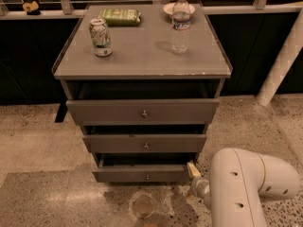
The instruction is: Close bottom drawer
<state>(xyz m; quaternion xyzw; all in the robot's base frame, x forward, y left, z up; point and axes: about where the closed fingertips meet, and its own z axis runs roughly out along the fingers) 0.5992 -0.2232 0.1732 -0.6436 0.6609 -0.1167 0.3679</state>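
The bottom drawer (142, 174) is the lowest, thinnest-fronted grey drawer of the cabinet, with a small round knob (147, 177). It stands pulled out a little, with a dark gap above its front. My gripper (192, 170) is low at the drawer's right front corner, close to or touching it; I cannot tell which. My white arm (246, 188) fills the lower right.
The middle drawer (145, 143) and top drawer (142, 111) are also slightly pulled out. On the cabinet top stand a soda can (100, 37), a water bottle (181, 23), a green packet (120, 16) and a small bowl (167, 8). A white post (281, 63) leans at right. A stain (142, 205) marks the floor.
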